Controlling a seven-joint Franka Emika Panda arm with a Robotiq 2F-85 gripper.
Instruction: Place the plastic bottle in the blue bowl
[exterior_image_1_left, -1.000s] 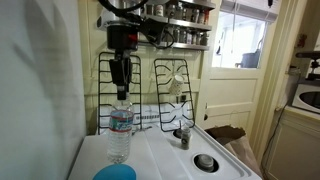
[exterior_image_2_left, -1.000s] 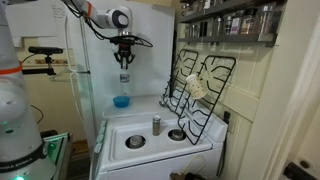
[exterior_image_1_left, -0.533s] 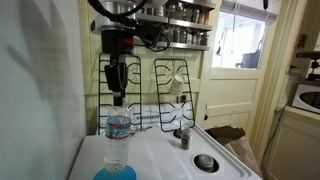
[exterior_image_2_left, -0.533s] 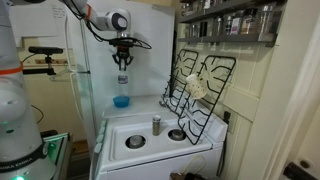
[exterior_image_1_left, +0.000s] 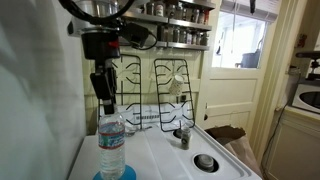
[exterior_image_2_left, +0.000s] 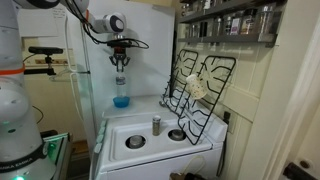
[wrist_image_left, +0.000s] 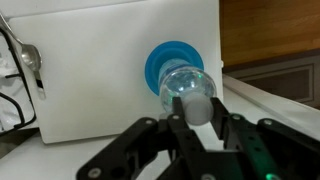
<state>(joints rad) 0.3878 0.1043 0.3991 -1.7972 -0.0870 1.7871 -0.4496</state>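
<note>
Bottle upright at the blue bowl

Claw (exterior_image_1_left: 105, 106) is clamped on the white top of the plastic bottle (exterior_image_1_left: 111, 145). In an exterior view the bottle is straight upright at the blue bowl (exterior_image_1_left: 117, 174), lower left of the frame, on the white counter (exterior_image_1_left: 160, 152). Whether it touches the bowl's bottom, I cannot tell.

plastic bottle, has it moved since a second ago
Yes. Judged against the upright stove grates in an exterior view, the plastic bottle has shifted left and lower.
</note>
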